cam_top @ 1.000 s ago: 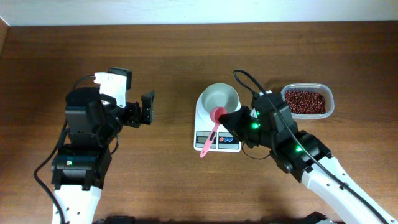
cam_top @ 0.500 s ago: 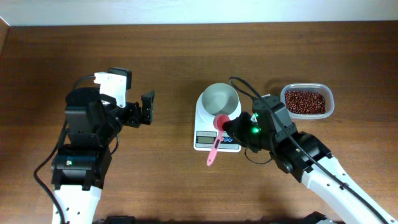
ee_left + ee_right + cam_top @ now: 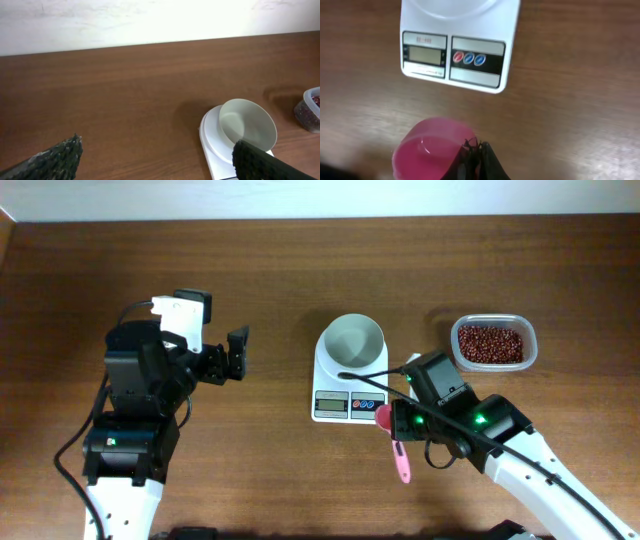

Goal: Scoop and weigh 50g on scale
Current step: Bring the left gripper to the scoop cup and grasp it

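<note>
The white scale (image 3: 347, 406) stands mid-table with an empty round white bowl (image 3: 352, 340) on it. My right gripper (image 3: 393, 423) hovers just off the scale's front right corner, shut on a pink scoop (image 3: 401, 465) whose handle points toward the table's front. In the right wrist view the scoop's cup (image 3: 427, 155) looks empty, my right gripper (image 3: 477, 152) is pinched on it, and the scale's display and buttons (image 3: 454, 52) lie beyond. My left gripper (image 3: 235, 355) hangs open well left of the scale. In the left wrist view its fingers (image 3: 55, 159) are wide apart, with the bowl (image 3: 247, 125) at the right.
A clear plastic tub of red beans (image 3: 491, 344) sits right of the scale; its edge shows in the left wrist view as the tub (image 3: 311, 106). A black cable loops over the scale's front right. Bare brown tabletop lies between the arms.
My right gripper carried the pink scoop from over the bowl's near rim back toward the front right, off the scale. The handle swung from front-left to front. The left arm stayed still.
</note>
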{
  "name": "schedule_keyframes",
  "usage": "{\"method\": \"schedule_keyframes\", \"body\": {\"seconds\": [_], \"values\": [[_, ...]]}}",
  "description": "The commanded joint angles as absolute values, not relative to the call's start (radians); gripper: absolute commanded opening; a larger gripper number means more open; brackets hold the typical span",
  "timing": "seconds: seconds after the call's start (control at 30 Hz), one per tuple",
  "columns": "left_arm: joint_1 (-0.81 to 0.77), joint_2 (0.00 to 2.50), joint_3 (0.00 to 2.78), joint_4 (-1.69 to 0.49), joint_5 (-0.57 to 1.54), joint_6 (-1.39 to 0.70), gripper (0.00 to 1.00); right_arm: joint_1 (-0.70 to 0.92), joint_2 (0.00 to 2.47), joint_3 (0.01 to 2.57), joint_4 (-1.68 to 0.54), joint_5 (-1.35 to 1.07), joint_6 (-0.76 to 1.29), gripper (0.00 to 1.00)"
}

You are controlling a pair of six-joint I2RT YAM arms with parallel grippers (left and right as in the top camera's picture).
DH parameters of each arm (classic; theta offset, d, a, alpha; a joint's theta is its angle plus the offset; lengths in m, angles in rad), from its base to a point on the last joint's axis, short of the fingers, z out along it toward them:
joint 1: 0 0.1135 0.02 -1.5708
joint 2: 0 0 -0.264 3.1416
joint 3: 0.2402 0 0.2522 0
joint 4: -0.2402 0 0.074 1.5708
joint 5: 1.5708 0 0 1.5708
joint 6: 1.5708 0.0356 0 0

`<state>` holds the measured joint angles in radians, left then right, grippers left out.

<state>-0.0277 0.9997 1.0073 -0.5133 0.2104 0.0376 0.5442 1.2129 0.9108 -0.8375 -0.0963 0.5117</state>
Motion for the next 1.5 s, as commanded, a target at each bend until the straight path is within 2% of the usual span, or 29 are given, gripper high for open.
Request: {"method": "schedule_keyframes", "body": {"seconds": [0.0, 0.07, 0.1, 0.2, 0.27, 0.4, 0.57, 0.67, 0.7, 0.77, 0.8, 0.83, 0.87, 0.93, 1.0, 1.03, 1.1, 1.23, 1.3, 1.37, 1.47], "values": [[-0.028, 1.0, 1.024, -0.511, 0.221, 0.046, 0.99, 0.55, 1.213, 0.915, -0.768, -0.169, 0.431, 0.04], [-0.028, 1.0, 1.024, -0.511, 0.221, 0.046, 0.99, 0.55, 1.213, 0.915, -0.707, -0.228, 0.427, 0.04], [-0.028, 1.0, 1.024, -0.511, 0.222, 0.045, 0.99, 0.55, 1.213, 0.915, -0.66, -0.252, 0.491, 0.04], [-0.028, 1.0, 1.024, -0.512, 0.221, 0.046, 0.99, 0.55, 1.213, 0.915, -0.603, -0.251, 0.928, 0.04], [-0.03, 1.0, 1.024, -0.53, 0.252, 0.045, 0.99, 0.55, 1.213, 0.915, -0.551, -0.253, 1.133, 0.04], [-0.03, 1.0, 1.024, -0.649, 0.291, 0.046, 0.99, 0.55, 1.213, 0.915, -0.41, -0.301, 1.106, 0.04], [-0.03, 1.0, 1.024, -0.797, 0.386, 0.046, 0.99, 0.55, 1.217, 0.915, -0.403, -0.331, 0.971, 0.04], [-0.03, 1.0, 1.024, -0.802, 0.417, 0.045, 0.86, 0.55, 1.219, 0.915, -0.413, -0.359, 0.769, 0.04], [-0.03, 1.0, 1.024, -0.802, 0.453, 0.045, 0.67, 0.55, 1.22, 0.915, -0.415, -0.359, 0.712, 0.04], [-0.03, 1.0, 1.024, -0.802, 0.483, -0.023, 0.54, 0.55, 1.22, 0.915, -0.41, -0.356, 0.677, 0.04], [-0.03, 1.0, 1.024, -0.802, 0.483, -0.079, 0.53, 0.55, 1.22, 0.915, -0.403, -0.356, 0.678, 0.04], [-0.03, 1.002, 1.024, -0.802, 0.484, -0.147, 0.58, 0.55, 1.22, 0.915, -0.398, -0.356, 0.681, 0.04], [-0.03, 1.003, 1.024, -0.803, 0.503, -0.222, 0.7, 0.55, 1.22, 0.915, -0.398, -0.356, 0.68, 0.04], [-0.03, 1.009, 1.023, -0.802, 0.62, -0.254, 0.82, 0.55, 1.223, 0.915, -0.4, -0.355, 0.68, 0.04], [-0.042, 1.014, 1.022, -0.802, 0.686, -0.254, 0.82, 0.55, 1.243, 0.915, -0.385, -0.352, 0.68, 0.04], [-0.059, 1.016, 1.022, -0.802, 0.68, -0.253, 0.88, 0.551, 1.26, 0.915, -0.375, -0.36, 0.681, 0.04], [-0.127, 1.029, 1.022, -0.789, 0.655, -0.253, 0.89, 0.551, 1.302, 0.915, -0.341, -0.418, 0.688, 0.04], [-0.268, 1.082, 1.022, -0.771, 0.533, -0.254, 0.83, 0.551, 1.323, 0.916, -0.32, -0.442, 0.694, 0.04], [-0.31, 1.116, 1.022, -0.759, 0.522, -0.254, 0.83, 0.551, 1.323, 0.916, -0.309, -0.465, 0.699, 0.04], [-0.344, 1.163, 1.022, -0.733, 0.509, -0.254, 0.77, 0.551, 1.323, 0.916, -0.308, -0.487, 0.699, 0.04], [-0.355, 1.216, 1.022, -0.709, 0.477, -0.258, 0.73, 0.551, 1.323, 0.916, -0.309, -0.511, 0.699, 0.04]]}}
